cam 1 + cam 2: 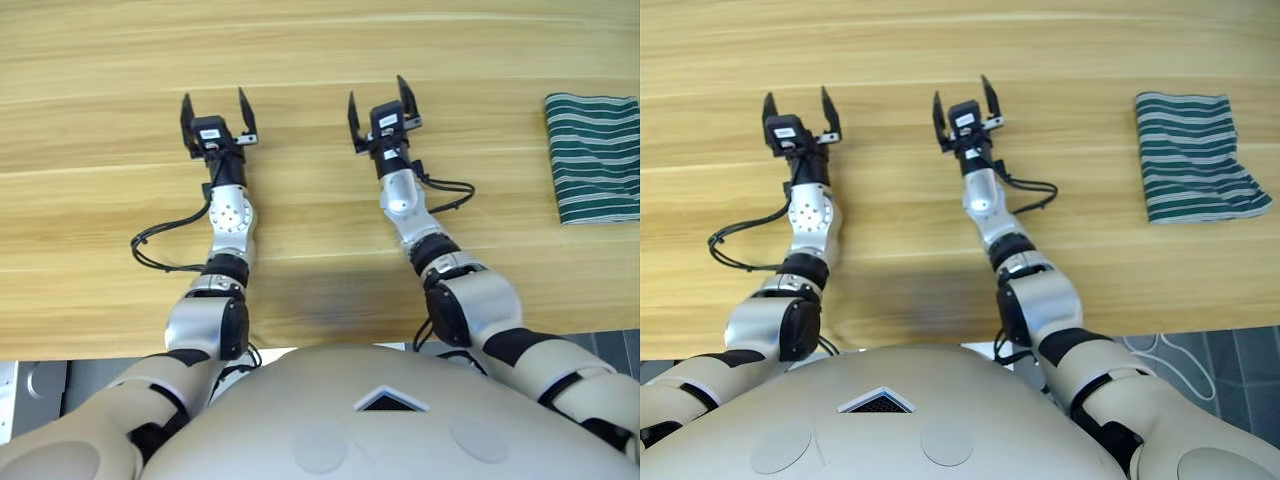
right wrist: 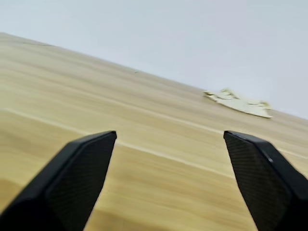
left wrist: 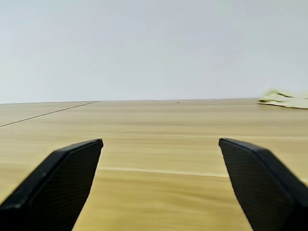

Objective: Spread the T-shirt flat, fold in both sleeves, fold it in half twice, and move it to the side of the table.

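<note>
The left arm [image 1: 228, 215] and right arm [image 1: 400, 195] are silver-grey with black joint bands and looping black cables [image 1: 137, 248] (a small white label [image 1: 386, 120] near each wrist), ending in the black left gripper [image 1: 214, 98] and right gripper [image 1: 377, 90] with pointed fingers [image 3: 62, 187].

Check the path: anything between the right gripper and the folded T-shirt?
Nothing visible. Just tabletop lies between the open right gripper and the folded T-shirt, which sits at the table's right side.

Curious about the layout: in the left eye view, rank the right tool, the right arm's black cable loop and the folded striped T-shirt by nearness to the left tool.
From the left tool:
1. Right tool, beside it on its right.
2. Black cable loop, by the right forearm.
3. Striped T-shirt, folded, far to the right.
</note>
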Available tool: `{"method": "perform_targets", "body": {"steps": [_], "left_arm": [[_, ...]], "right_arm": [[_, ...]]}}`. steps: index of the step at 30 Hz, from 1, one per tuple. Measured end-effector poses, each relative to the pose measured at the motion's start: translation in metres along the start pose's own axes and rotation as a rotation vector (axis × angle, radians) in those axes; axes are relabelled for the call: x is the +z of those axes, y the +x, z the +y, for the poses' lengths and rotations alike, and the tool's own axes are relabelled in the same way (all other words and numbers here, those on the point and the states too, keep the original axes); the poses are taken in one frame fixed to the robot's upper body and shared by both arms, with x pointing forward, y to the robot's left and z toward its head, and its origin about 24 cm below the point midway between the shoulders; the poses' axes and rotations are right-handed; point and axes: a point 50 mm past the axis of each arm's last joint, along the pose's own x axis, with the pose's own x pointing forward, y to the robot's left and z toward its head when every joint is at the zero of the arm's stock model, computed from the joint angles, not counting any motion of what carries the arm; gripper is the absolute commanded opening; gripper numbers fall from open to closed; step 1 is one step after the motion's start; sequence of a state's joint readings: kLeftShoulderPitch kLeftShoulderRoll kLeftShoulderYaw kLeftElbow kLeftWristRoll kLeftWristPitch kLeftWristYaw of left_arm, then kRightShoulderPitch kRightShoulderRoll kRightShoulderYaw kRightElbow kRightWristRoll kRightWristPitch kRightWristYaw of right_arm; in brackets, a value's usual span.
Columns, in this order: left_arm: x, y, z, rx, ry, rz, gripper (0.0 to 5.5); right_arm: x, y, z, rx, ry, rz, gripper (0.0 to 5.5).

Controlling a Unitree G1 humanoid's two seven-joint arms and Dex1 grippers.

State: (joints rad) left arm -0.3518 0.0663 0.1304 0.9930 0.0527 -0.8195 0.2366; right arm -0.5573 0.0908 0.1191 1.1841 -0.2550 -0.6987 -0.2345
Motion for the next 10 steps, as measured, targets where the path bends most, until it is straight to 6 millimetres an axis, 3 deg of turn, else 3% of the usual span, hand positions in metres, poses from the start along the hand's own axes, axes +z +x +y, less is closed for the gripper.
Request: {"method": "perform_targets", "body": {"steps": [10], "left_arm": [[0.0008, -0.0002, -0.0002, -0.032, 0.002, -0.007, 4.51]], "right_arm": [[0.0041, 0.0021, 0.0069, 0.030, 0.000, -0.016, 4.13]]}}
